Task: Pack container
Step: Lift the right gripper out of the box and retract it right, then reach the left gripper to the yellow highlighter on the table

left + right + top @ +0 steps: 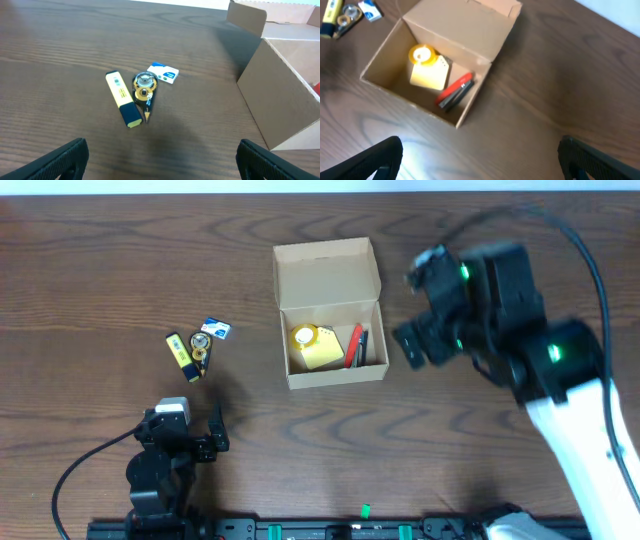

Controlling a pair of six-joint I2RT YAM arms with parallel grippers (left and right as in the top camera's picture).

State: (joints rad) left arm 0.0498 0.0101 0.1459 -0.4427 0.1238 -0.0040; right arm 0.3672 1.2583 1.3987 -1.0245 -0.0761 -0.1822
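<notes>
The box (325, 275) sits open at mid-frame in the overhead view, its lid flap laid back toward the top. Inside lie a yellow pad (322, 354) with a yellow roll (305, 336) at its upper left, and a red pen (354, 345) beside a black pen (364, 345) on the right. Well left of the box, a highlighter (178, 355), tape dispenser (202, 348) and eraser (215, 329) cluster on the table (100, 270). The right gripper (418, 305) hangs just right of the box, jaws spread and empty. The left gripper (190, 432), lower left, is released too
</notes>
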